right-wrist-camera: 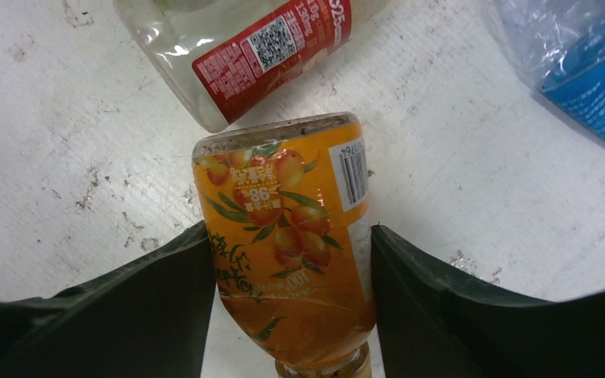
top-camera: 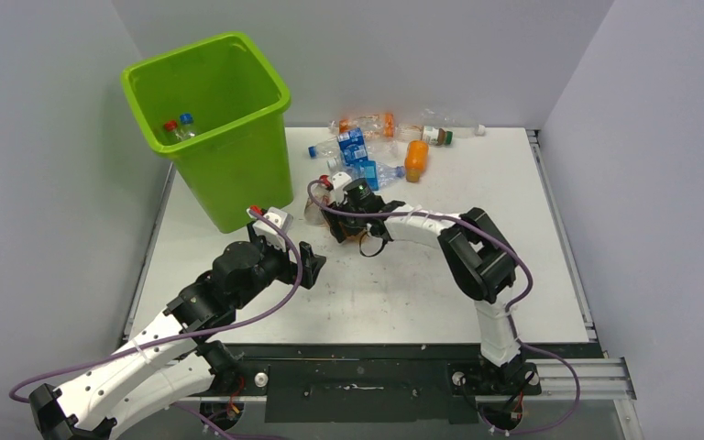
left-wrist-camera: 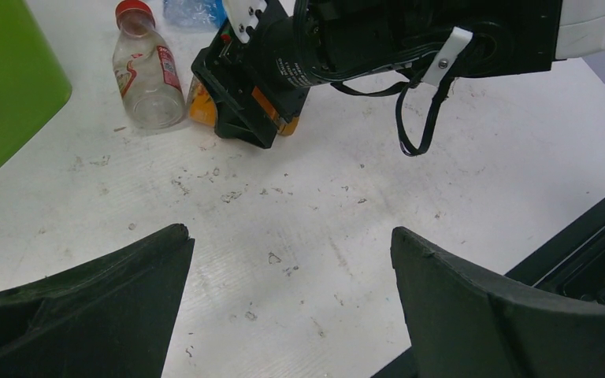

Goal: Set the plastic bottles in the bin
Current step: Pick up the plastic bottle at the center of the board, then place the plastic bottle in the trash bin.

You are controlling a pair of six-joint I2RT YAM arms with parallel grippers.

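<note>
Squarely between the two dark fingers [right-wrist-camera: 126,307] of the right gripper [right-wrist-camera: 289,232] sits an orange-labelled clear plastic bottle [right-wrist-camera: 283,276] printed with fruit. Its flat base points away from the wrist and its neck points back toward it. Both fingers press against its sides, so the right gripper is closed on it. The bottle still rests on the table.

Just beyond its base lies a red-labelled clear plastic bottle with a red cap [left-wrist-camera: 146,75], on its side and angled across the right wrist view. The two bottles are very close, though contact is unclear. A crumpled clear bottle with a blue label [right-wrist-camera: 583,71] lies off to one side.

From above, this grasp happens near the middle of the white, scuffed table [top-camera: 394,293]. Further back is a loose pile of plastic bottles [top-camera: 376,147] with blue, orange and red labels, among them an all-orange bottle [top-camera: 415,158] at the pile's front.

The tall lime-green plastic bin [top-camera: 137,78] stands at the table's far left corner, well apart from the held bottle. Two capped bottles [top-camera: 179,126] already lie inside it.

The left gripper [left-wrist-camera: 290,236] hovers over bare table near the bin's base, its fingers spread wide with nothing between them, facing the right gripper.
</note>
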